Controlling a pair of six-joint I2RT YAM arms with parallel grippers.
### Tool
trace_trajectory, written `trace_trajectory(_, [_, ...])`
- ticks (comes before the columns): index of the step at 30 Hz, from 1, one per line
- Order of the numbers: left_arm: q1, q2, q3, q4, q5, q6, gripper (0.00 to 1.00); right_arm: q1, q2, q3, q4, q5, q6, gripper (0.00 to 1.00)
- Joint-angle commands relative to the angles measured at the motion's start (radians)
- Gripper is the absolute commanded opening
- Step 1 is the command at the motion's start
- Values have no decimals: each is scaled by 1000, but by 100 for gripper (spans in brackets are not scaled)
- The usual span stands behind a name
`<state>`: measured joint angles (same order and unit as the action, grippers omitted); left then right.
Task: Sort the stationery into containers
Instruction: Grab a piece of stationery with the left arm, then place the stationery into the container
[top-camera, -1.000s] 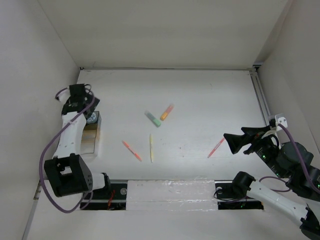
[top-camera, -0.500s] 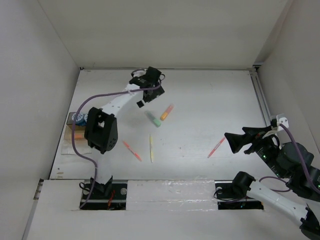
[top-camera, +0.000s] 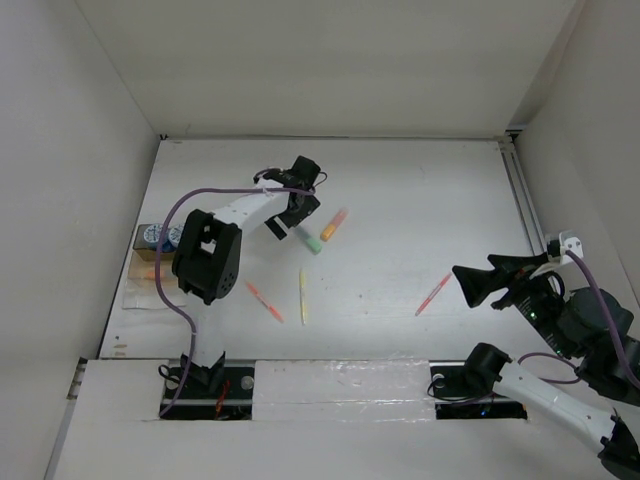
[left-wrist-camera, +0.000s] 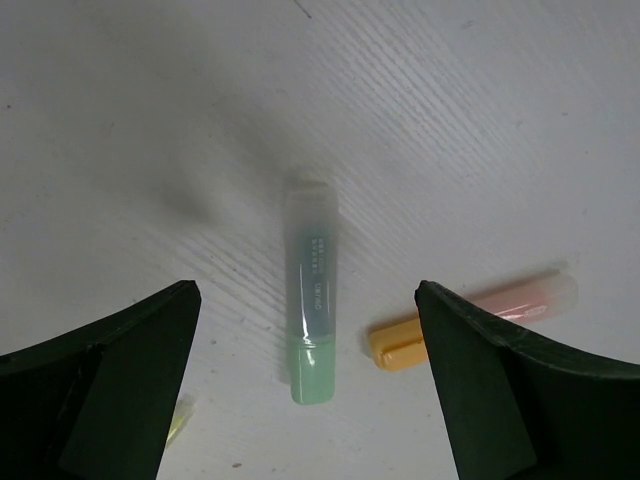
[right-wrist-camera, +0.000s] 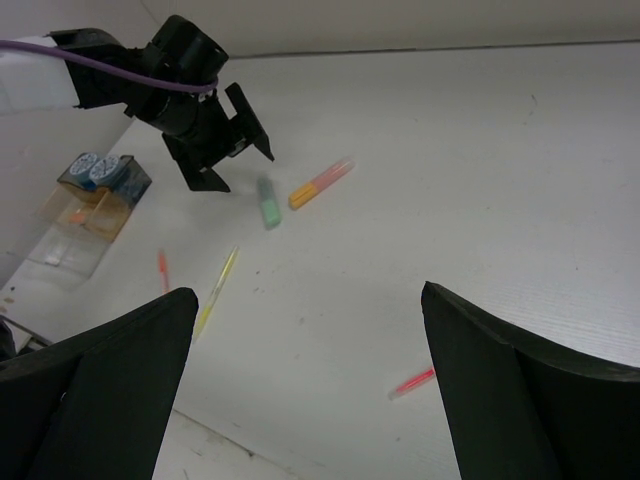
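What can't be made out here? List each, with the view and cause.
- Tray: top view, left arm covers part of it; compartment contents too small in the right wrist view.
- Yellow pen: left wrist view, mostly behind a finger of the left claw.
- Green highlighter: its print is too small to read.

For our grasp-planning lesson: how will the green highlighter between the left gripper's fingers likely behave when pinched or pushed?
The green highlighter looks like rigid plastic, so it should stay stiff when pinched. Its rounded barrel lies flat on the table, so a sideways push may roll it. Small and smooth, it is probably light and may slip when gripped.
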<state>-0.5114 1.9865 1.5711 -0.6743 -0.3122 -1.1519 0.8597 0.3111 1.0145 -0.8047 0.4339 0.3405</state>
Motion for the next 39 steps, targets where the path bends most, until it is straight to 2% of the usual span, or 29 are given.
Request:
trace_trajectory(1, [-7, 25, -45, 4, -22, -43, 86, 10, -12, 1, 18, 14, 6, 100])
trace_trajectory(5, [-7, 46, -57, 4, -22, -43, 77, 10, -21, 1, 18, 5, 6, 100])
trace_trajectory(7, [-7, 57, -57, 4, -22, -43, 62, 10, -21, 1, 27, 5, 6, 100])
trace_trajectory(14, [-7, 86, -48, -5, -33, -43, 60, 10, -30, 1, 27, 5, 6, 100])
trace_trajectory(15, [-7, 97, -48, -5, -33, -43, 53, 10, -30, 1, 27, 5, 6, 100])
trace_trajectory(16, [-7, 97, -48, -5, -33, -43, 37, 10, -30, 1, 27, 5, 6, 100])
trace_trajectory(18, [-7, 97, -48, -5, -33, -43, 27, 10, -30, 1, 27, -4, 6, 100])
trace_trajectory(19, [-7, 97, -60, -5, -33, -43, 19, 10, -30, 1, 27, -4, 6, 100])
trace_trajectory(20, [-7, 97, -60, -5, -33, -43, 4, 10, -30, 1, 27, -4, 6, 100])
trace_trajectory(21, [-7, 97, -60, -5, -33, -43, 0, 10, -30, 1, 27, -4, -3, 100])
trace_trajectory(24, [7, 54, -60, -14, -57, -34, 0, 10, -30, 1, 27, -4, -3, 100])
trace_trajectory(30, [63, -152, -10, -86, -189, 9, 0, 10, -30, 1, 27, -4, -3, 100])
trace_trajectory(32, [95, -204, 12, -106, -189, 29, 0, 10, -30, 1, 27, -4, -3, 100])
trace_trajectory(38, [341, -434, -68, -67, -131, 158, 0, 10, -30, 1, 27, -4, -3, 100])
trace_trajectory(39, [432, -477, -101, -67, -113, 178, 0, 10, -30, 1, 27, -4, -3, 100])
